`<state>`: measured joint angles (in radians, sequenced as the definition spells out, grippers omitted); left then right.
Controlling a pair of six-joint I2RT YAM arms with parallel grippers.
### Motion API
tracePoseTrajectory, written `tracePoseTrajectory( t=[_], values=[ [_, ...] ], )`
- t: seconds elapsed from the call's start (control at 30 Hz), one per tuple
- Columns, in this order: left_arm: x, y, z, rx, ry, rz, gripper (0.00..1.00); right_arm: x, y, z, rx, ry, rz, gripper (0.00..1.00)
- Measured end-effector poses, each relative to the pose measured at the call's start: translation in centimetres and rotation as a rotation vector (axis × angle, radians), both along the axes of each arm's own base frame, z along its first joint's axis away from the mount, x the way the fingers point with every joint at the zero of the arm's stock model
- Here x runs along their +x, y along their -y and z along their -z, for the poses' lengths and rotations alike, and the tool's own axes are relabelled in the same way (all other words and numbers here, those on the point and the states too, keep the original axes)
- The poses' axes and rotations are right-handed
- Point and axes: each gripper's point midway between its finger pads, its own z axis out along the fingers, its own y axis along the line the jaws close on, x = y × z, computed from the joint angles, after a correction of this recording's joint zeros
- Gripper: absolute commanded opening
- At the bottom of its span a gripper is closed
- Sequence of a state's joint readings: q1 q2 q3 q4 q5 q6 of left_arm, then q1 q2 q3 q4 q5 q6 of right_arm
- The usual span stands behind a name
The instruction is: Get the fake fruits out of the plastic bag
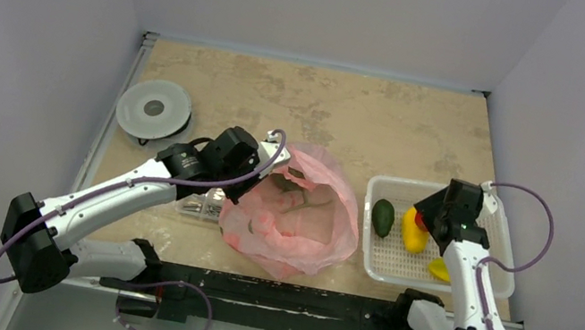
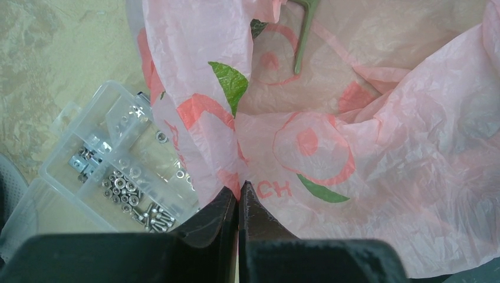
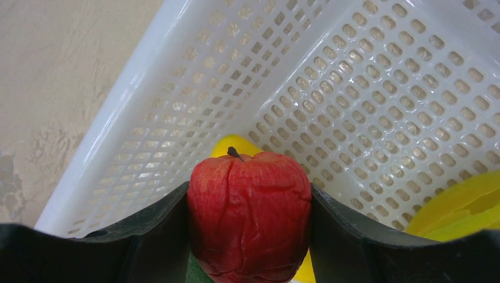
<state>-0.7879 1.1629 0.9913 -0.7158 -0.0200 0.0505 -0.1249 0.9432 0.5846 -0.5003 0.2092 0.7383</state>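
The pink plastic bag (image 1: pixel 297 220) lies crumpled between the arms, its mouth facing up. My left gripper (image 1: pixel 270 159) is shut on the bag's left rim (image 2: pixel 247 171), with pink film pinched between the fingertips (image 2: pixel 239 190). Inside the bag a thin olive-green stalk (image 2: pixel 303 35) shows. My right gripper (image 3: pixel 250 188) is shut on a wrinkled red apple (image 3: pixel 250 218) and hangs over the white perforated basket (image 3: pixel 354 88). In the basket lie a dark green oval fruit (image 1: pixel 383 217), a yellow fruit (image 1: pixel 414 234) and another yellow piece (image 1: pixel 439 268).
A clear box of small metal parts (image 1: pixel 195 205) sits right beside the bag's left side, under the left arm; it also shows next to the bag (image 2: pixel 118 177). A grey round disc (image 1: pixel 154 109) lies at the far left. The basket's rim (image 1: pixel 412 184) stands near the right wall.
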Motion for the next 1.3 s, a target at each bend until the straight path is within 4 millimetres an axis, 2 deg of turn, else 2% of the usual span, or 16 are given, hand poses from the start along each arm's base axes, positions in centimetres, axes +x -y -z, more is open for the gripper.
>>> tracePoseTrajectory(
  t=[0.1,0.2,0.27,0.63,0.77,0.87,1.03,1.07,1.13,1.3],
  values=[
    [0.0,0.0,0.0,0.002,0.001,-0.001,0.00,0.6,0.1,0.1,-0.007,0.007,-0.012,0.56],
    [0.0,-0.1,0.0,0.004,0.002,-0.003,0.00,1.1,-0.1,0.0,-0.008,0.020,-0.038,0.87],
    [0.0,-0.1,0.0,0.005,0.002,-0.004,0.00,1.2,-0.2,-0.1,-0.009,0.022,-0.052,0.98],
    [0.1,-0.1,0.0,0.009,0.002,-0.005,0.00,1.3,-0.5,-2.7,-0.035,0.126,-0.096,0.99],
    [0.1,-0.1,0.1,0.012,-0.002,-0.005,0.00,1.4,-1.7,-4.1,-0.031,0.185,-0.153,0.99],
    [0.1,0.0,0.3,0.017,-0.005,-0.002,0.00,1.8,-4.7,-5.9,-0.036,0.241,-0.272,0.99],
    [0.0,0.1,0.3,0.019,-0.005,0.004,0.00,2.0,-13.8,-9.6,-0.009,0.338,-0.594,0.94],
    [0.0,0.2,0.3,0.020,-0.004,0.004,0.00,1.7,-16.1,-10.4,0.002,0.369,-0.670,0.93],
    [-0.1,0.2,0.3,0.022,-0.002,0.007,0.00,0.8,-18.9,-11.0,0.011,0.403,-0.765,0.91],
    [-0.2,0.4,0.7,0.043,-0.003,0.026,0.00,-2.9,-25.7,-12.8,-0.018,0.496,-1.008,0.85]
  ],
)
